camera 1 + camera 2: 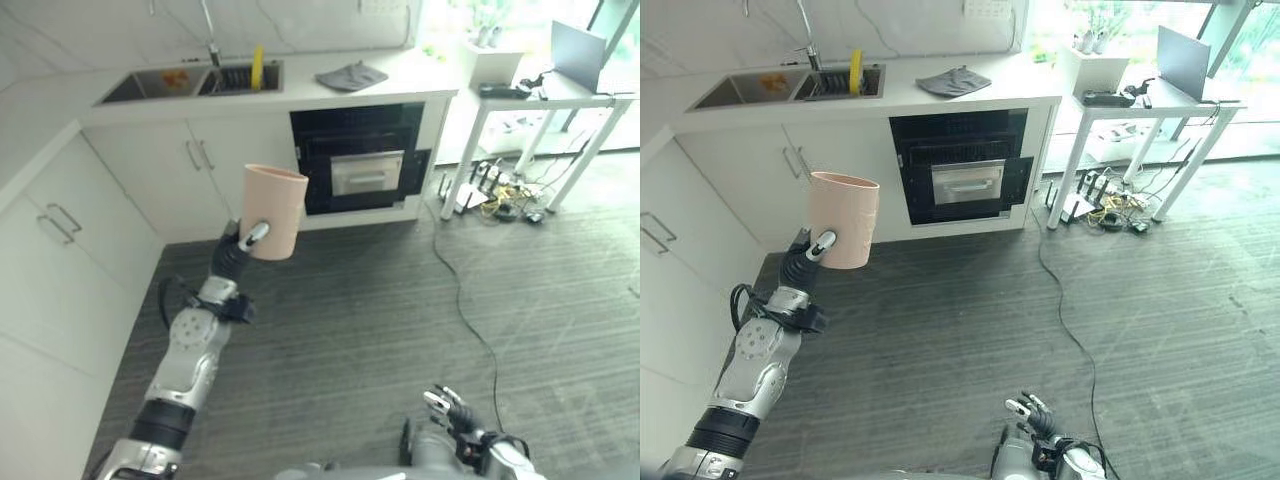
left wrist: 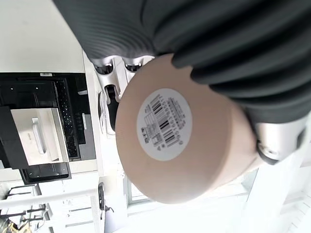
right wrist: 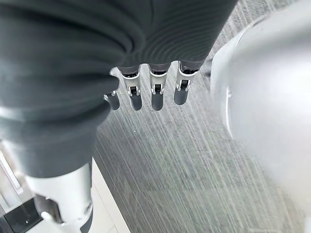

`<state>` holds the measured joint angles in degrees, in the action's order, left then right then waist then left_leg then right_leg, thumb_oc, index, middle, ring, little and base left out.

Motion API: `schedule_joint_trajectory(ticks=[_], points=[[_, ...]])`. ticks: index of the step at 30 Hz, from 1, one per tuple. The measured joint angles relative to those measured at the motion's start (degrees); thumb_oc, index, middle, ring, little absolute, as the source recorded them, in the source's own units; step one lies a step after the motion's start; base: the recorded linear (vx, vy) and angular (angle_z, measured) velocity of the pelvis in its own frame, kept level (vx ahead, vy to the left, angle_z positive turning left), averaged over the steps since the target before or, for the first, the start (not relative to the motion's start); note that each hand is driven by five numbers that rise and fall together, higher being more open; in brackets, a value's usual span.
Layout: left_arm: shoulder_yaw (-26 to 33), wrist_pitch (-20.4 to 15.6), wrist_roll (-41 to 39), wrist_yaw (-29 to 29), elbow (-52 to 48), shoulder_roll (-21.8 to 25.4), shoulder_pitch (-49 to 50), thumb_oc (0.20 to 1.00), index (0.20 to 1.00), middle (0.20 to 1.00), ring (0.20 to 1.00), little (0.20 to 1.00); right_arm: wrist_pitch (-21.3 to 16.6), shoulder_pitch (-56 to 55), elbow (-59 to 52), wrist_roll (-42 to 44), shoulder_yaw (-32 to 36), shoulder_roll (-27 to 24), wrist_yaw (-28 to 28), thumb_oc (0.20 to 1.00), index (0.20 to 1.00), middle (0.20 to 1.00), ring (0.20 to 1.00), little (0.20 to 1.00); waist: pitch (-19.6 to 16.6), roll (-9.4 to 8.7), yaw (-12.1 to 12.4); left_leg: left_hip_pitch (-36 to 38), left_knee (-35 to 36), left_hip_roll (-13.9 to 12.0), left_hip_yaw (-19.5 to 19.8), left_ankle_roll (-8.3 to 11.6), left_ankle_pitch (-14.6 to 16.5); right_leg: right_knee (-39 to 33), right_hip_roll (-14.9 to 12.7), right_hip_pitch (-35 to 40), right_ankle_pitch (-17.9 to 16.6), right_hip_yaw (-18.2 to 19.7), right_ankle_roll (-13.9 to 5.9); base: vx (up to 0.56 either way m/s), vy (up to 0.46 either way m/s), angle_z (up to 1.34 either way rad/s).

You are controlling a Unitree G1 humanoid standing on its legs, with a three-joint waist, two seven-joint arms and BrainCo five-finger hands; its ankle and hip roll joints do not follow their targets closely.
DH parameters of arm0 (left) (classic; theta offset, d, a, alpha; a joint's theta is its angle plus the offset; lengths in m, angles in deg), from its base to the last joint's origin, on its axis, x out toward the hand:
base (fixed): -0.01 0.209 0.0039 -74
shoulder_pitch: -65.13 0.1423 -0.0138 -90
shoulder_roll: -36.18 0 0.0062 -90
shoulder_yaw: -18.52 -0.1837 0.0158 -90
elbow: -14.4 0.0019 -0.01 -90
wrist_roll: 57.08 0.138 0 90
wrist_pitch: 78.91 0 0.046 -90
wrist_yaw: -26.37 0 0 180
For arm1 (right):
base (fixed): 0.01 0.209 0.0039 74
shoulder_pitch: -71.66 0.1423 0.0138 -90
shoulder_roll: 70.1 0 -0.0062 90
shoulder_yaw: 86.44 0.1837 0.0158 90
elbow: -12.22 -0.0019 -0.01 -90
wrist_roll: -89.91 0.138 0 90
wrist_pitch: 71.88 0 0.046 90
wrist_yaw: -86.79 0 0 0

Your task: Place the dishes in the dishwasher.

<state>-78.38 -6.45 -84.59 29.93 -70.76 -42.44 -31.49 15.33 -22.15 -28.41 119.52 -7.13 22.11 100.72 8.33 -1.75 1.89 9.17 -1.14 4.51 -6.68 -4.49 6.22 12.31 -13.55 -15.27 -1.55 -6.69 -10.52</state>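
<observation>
While left hand [image 1: 240,250] wraps pink cup [image 1: 273,211] mid-wall, upright: looks light, rigid, smooth, maybe slippery; firm side grasp suits. Right hand [image 3: 151,92] relaxed, empty, low by robot's side.

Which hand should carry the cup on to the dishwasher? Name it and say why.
Left. The left hand already grips the pink cup, held upright in front of the open dishwasher. The right hand hangs by the robot's side, holding nothing.

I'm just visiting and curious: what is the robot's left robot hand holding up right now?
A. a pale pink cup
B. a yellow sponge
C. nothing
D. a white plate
A: the left robot hand is curled round a pale pink cup, held upright above the floor.
</observation>
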Motion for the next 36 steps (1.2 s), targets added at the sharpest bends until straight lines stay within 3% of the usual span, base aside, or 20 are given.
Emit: schedule_joint_trajectory(ticks=[3,4,6,8,11,13,14,15,17,19,22,23,26,30,31,32,33,34,35,36], points=[[0.1,-0.1,0.0,0.2,0.0,0.0,1.6,0.2,0.2,0.2,0.2,0.2,0.2,0.2,0.2,-0.3,0.0,0.0,-0.1,1.0,1.0,1.0,1.0,1.0,-0.3,-0.53,0.2,1.0,-2.6,-1.2,0.6,2.37,2.7,-1.7,0.2,2.5,-1.2,-0.4,0.58,0.42,-0.207,0.2],[-0.2,0.0,0.0,0.6,0.0,-1.2,2.4,0.2,0.2,0.2,0.2,0.2,0.8,0.4,0.9,-0.2,0.1,-0.8,-0.6,1.0,1.0,1.0,1.0,1.0,-0.6,1.53,0.0,2.7,-5.2,-4.1,2.7,4.87,5.7,1.1,2.9,4.4,-2.1,-1.6,5.51,0.37,-0.175,0.29],[-0.2,-0.1,0.0,0.5,-0.5,-1.7,2.4,0.2,0.2,0.2,0.2,0.2,1.1,1.6,0.8,-0.2,-0.1,-2.1,-0.7,1.0,1.0,1.0,1.0,1.0,-0.5,3.42,0.5,2.9,-6.3,-6.6,3.0,5.09,5.7,2.3,5.3,4.9,-0.4,-2.4,6.92,0.35,-0.179,0.08],[0.0,0.0,0.0,0.0,-0.5,-2.1,2.5,0.2,0.2,0.2,0.2,0.2,2.0,3.5,1.0,-0.2,-0.2,-3.0,-0.6,1.0,1.0,1.0,1.0,1.0,-0.6,3.38,0.8,0.8,-14.3,-8.0,3.1,6.27,4.9,2.2,6.7,6.6,0.5,-2.3,9.45,0.25,-0.147,-0.25],[0.0,-0.1,0.1,-0.7,-1.6,-3.1,2.5,0.2,0.2,0.2,0.2,0.2,2.1,5.0,1.7,-0.5,-0.9,-4.4,-0.2,1.0,1.0,1.0,1.0,1.0,-0.8,2.99,1.1,-4.4,-27.8,-9.4,4.9,10.34,0.9,2.1,8.5,9.2,4.3,-2.7,10.05,0.23,-0.153,-0.17],[0.1,-0.1,0.1,-1.1,-2.8,-3.8,1.4,0.2,0.2,0.2,0.2,0.2,2.2,4.2,2.0,-1.5,-1.3,-4.7,0.3,1.0,1.0,1.0,1.0,1.0,-0.7,1.35,0.9,-12.2,-40.8,-10.6,5.2,13.5,-6.6,6.0,7.7,8.6,8.2,-3.9,11.98,0.23,-0.071,0.32],[0.0,0.0,0.1,-1.3,-2.7,-4.2,1.5,0.2,0.2,0.2,0.2,0.2,2.2,2.9,2.9,-1.5,-1.4,-4.6,0.6,1.0,1.0,1.0,1.0,1.0,-1.0,0.25,1.0,-18.3,-48.1,-12.1,4.0,12.15,-10.8,4.1,8.0,10.4,9.4,-5.0,13.62,0.23,0.027,0.35],[0.0,0.0,0.1,-1.5,-2.6,-4.1,1.7,0.2,0.2,0.2,0.2,0.2,2.2,3.0,3.6,-1.5,-1.4,-4.5,0.8,1.0,1.0,1.0,1.0,1.0,-0.8,-0.03,1.6,-18.7,-46.4,-11.9,2.5,10.65,-7.8,2.9,8.0,11.4,8.6,-5.1,13.33,0.38,0.146,0.23],[-0.4,-0.1,0.2,-3.0,-2.6,-4.2,1.3,0.2,0.2,0.2,0.2,0.2,1.9,3.0,4.2,-2.7,-1.7,-4.8,1.5,1.0,1.0,1.0,1.0,1.0,-0.7,0.64,1.4,-18.9,-29.3,-11.2,-3.5,7.62,-3.4,-3.5,9.3,16.1,7.7,-6.7,12.37,0.34,0.187,0.18],[-0.9,-0.3,0.2,-4.0,-2.7,-4.2,0.7,0.2,0.2,0.2,0.2,0.2,1.3,3.2,3.7,-3.8,-2.1,-4.7,1.6,1.0,1.0,1.0,1.0,1.0,-0.7,1.93,1.2,-17.9,-14.7,-10.8,-6.7,8.01,-4.5,-7.0,11.1,19.6,6.3,-8.1,13.42,0.27,0.202,0.15],[-2.0,-0.6,0.2,-4.5,-2.8,-4.1,1.0,0.2,0.2,0.2,0.2,0.2,1.0,3.0,3.5,-3.8,-3.0,-4.3,1.6,1.0,1.0,1.0,1.0,1.0,-0.9,3.13,1.7,-18.1,-4.7,-11.5,-5.1,9.4,-6.6,-9.2,13.1,22.4,6.8,-8.8,12.85,0.32,0.229,0.02],[-2.1,-0.6,0.2,-4.2,-2.9,-4.3,1.6,0.2,0.2,0.2,0.2,0.2,0.9,3.0,3.4,-3.7,-3.9,-4.1,1.4,1.0,1.0,1.0,1.0,1.0,-0.8,3.56,1.9,-18.5,0.4,-13.5,-2.7,10.04,-8.8,-10.6,14.4,24.4,6.8,-9.4,12.79,0.34,0.276,-0.07],[-2.0,-0.6,0.2,-3.0,-2.6,-4.4,3.4,0.2,0.2,0.2,0.2,0.2,0.6,2.0,3.3,-3.7,-4.2,-4.5,1.4,1.0,1.0,1.0,1.0,1.0,-0.3,2.74,2.1,-18.8,-0.3,-16.1,-4.3,10.0,-10.0,-10.8,13.5,27.1,8.8,-10.0,11.53,0.34,0.334,0.01],[-2.0,-0.6,0.2,-1.5,-2.6,-4.5,3.2,0.2,0.2,0.2,0.2,0.2,0.7,0.6,3.7,-3.7,-3.6,-4.9,1.4,1.0,1.0,1.0,1.0,1.0,-0.2,2.73,1.7,-15.7,-1.1,-15.0,-8.0,8.81,-10.0,-9.9,11.4,30.2,11.7,-11.2,8.87,0.35,0.344,0.19],[-1.9,-0.5,0.2,-1.1,-2.3,-4.5,2.3,0.2,0.2,0.2,0.2,0.2,1.0,1.4,4.1,-3.7,-4.1,-4.4,1.1,1.0,1.0,1.0,1.0,1.0,0.3,1.83,2.6,-13.9,-1.2,-11.8,-6.2,7.05,-12.6,-4.6,8.0,29.8,14.8,-10.8,7.07,0.27,0.28,0.11],[-1.9,-0.5,0.2,-1.1,-2.3,-4.5,2.4,0.2,0.2,0.2,0.2,0.2,1.0,1.3,4.0,-3.7,-4.1,-4.1,1.2,1.0,1.0,1.0,1.0,1.0,0.2,1.46,2.8,-13.6,-1.2,-11.1,-6.4,6.65,-12.9,-3.8,7.4,29.7,14.9,-10.6,6.89,0.45,0.575,0.15],[-1.6,-0.4,0.2,-0.8,-2.6,-4.1,2.0,0.2,0.2,0.2,0.2,0.2,1.0,1.5,4.1,-3.7,-3.7,-2.8,1.1,1.0,1.0,1.0,1.0,1.0,0.2,-0.15,3.6,-13.3,-2.3,-8.3,-6.3,4.98,-12.1,-1.8,4.8,29.7,15.1,-10.4,6.61,0.36,0.512,0.11],[-1.6,-0.4,0.2,-0.8,-2.6,-4.1,2.0,0.2,0.2,0.2,0.2,0.2,1.0,1.5,4.1,-3.7,-3.7,-2.8,1.1,1.0,1.0,1.0,1.0,1.0,0.2,-0.15,3.6,-13.3,-2.3,-8.3,-6.3,4.98,-12.1,-1.8,4.8,29.7,15.1,-10.4,6.61,0.36,0.541,0.44],[-1.4,0.0,0.1,0.0,-2.3,-4.1,0.8,0.2,0.2,0.2,0.2,0.2,0.9,1.0,4.0,-3.7,-2.0,-1.8,0.5,1.0,1.0,1.0,1.0,1.0,0.4,-0.74,3.7,-13.4,-4.1,-5.3,-5.7,2.6,-9.2,4.7,1.4,28.2,15.1,-9.4,6.45,0.27,0.338,0.48],[-1.3,0.1,0.1,0.4,-2.2,-4.1,0.7,0.2,0.2,0.2,0.2,0.2,0.9,1.3,4.0,-3.7,-1.9,-1.8,0.3,1.0,1.0,1.0,1.0,1.0,0.4,-0.49,3.8,-13.1,-3.9,-4.4,-5.3,2.0,-8.9,8.3,0.1,26.9,15.1,-9.4,5.93,0.25,0.304,0.72]])
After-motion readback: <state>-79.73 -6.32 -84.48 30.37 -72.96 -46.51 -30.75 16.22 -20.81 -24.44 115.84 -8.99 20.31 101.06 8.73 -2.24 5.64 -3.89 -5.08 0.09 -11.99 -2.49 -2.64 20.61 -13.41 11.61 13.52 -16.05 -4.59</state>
